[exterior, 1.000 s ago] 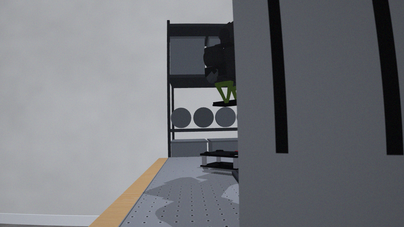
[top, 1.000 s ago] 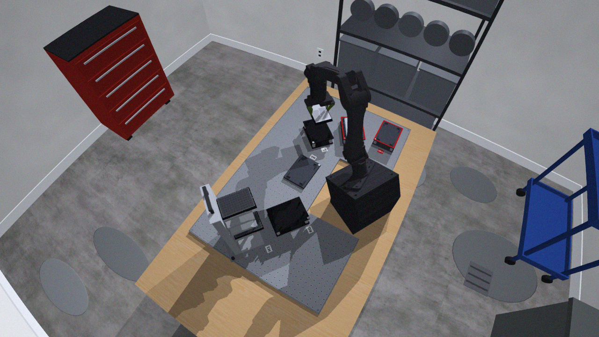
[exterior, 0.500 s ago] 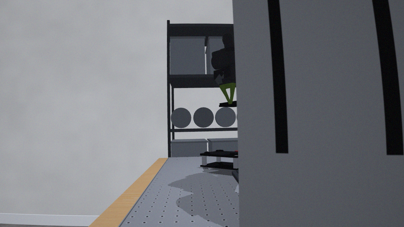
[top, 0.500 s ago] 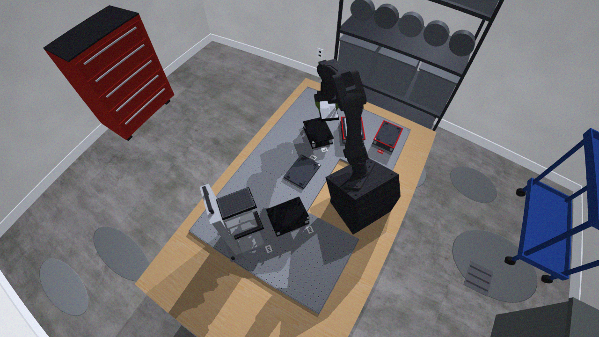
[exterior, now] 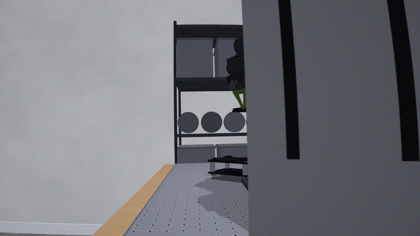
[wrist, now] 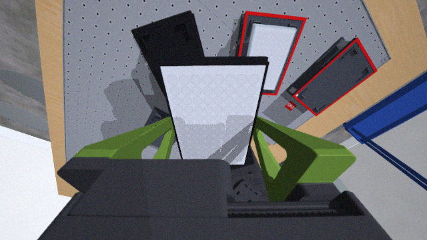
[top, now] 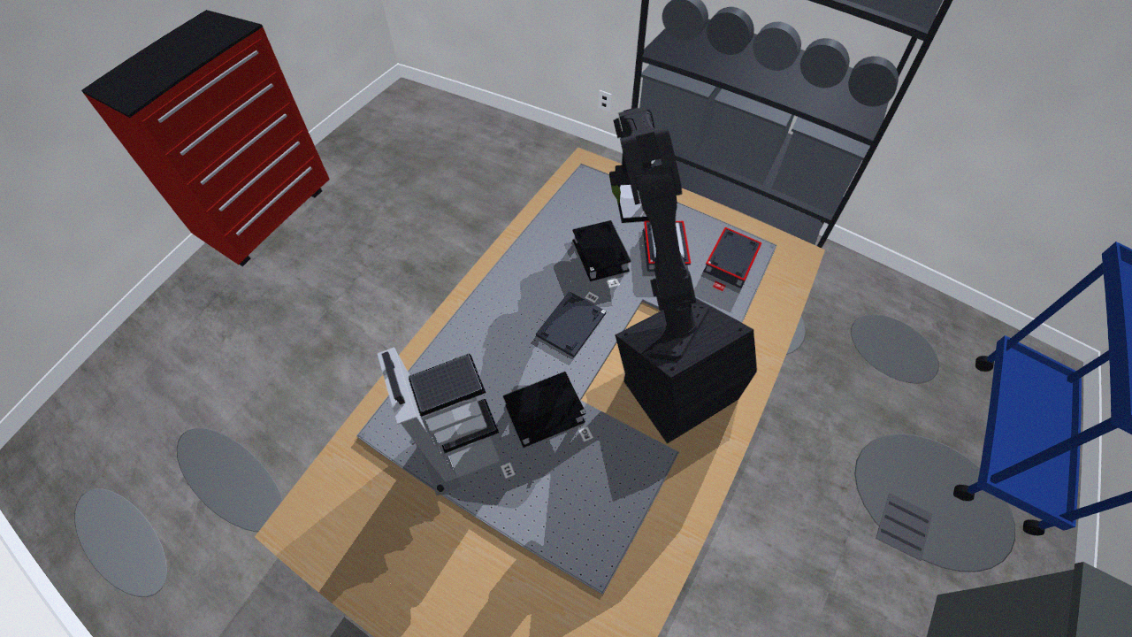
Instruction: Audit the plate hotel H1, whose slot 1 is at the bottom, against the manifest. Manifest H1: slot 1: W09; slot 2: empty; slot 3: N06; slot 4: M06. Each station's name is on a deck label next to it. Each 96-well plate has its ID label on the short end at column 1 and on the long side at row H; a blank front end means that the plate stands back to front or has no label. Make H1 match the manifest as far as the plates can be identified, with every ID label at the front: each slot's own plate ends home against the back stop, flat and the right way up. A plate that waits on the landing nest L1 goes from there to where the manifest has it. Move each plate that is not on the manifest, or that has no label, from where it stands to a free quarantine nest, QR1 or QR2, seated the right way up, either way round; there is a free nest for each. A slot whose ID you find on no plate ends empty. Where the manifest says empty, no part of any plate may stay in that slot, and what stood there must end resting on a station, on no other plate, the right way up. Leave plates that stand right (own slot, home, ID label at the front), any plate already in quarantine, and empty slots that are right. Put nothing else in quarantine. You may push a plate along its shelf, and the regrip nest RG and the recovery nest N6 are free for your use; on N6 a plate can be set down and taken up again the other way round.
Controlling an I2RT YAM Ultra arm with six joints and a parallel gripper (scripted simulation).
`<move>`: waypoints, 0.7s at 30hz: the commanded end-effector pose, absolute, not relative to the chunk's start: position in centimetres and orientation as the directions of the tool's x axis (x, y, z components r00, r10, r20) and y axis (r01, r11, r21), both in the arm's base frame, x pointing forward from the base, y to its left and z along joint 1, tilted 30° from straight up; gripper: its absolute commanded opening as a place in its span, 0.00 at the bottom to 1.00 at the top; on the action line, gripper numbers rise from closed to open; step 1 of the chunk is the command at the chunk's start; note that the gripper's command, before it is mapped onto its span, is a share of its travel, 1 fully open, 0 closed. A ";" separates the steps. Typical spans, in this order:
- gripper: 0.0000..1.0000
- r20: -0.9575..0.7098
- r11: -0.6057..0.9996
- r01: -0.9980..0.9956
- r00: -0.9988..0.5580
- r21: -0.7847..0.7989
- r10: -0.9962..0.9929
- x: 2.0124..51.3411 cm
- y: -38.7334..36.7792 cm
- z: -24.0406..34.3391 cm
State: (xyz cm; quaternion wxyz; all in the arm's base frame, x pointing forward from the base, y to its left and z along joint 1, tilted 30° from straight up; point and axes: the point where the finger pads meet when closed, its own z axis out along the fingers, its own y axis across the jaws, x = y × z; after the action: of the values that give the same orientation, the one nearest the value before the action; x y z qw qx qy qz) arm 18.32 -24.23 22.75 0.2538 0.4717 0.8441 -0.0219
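My gripper (wrist: 213, 120) is shut on a white 96-well plate with a black rim (wrist: 213, 100), green fingers on its long sides, holding it flat high above the deck. In the top view the gripper (top: 621, 194) hangs over the far end of the deck, between a raised black nest (top: 600, 247) and two red-framed nests. The nearer red-framed nest (wrist: 271, 57) holds a white plate. The other red-framed nest (wrist: 335, 78) is bare. The plate hotel (top: 443, 403) stands at the near left with a dark plate on its top shelf (top: 447, 381). No ID label can be read.
A flat dark nest (top: 569, 325) lies mid-deck and a black nest (top: 544, 408) beside the hotel. The arm's black base (top: 684, 368) stands at the right. In the exterior view the hotel's grey wall (exterior: 331, 117) hides most of the deck; one green finger (exterior: 240, 98) shows.
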 end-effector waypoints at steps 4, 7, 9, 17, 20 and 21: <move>0.85 -0.456 0.581 0.786 -0.447 0.210 0.769 17.8 -25.5 23.4; 0.85 -0.457 0.581 0.787 -0.447 0.209 0.769 17.2 -26.3 23.4; 0.85 -0.457 0.581 0.787 -0.447 0.209 0.769 16.8 -26.9 23.4; 0.85 -0.457 0.581 0.787 -0.446 0.209 0.769 15.5 -28.8 23.3; 0.85 -0.458 0.581 0.786 -0.446 0.209 0.769 15.1 -29.4 23.3; 0.85 -0.458 0.581 0.786 -0.446 0.209 0.769 14.9 -29.7 23.3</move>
State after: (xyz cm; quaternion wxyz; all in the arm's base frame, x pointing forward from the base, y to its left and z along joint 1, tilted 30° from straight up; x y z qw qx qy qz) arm 15.30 -28.81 22.54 0.2529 0.4647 0.8484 -0.0170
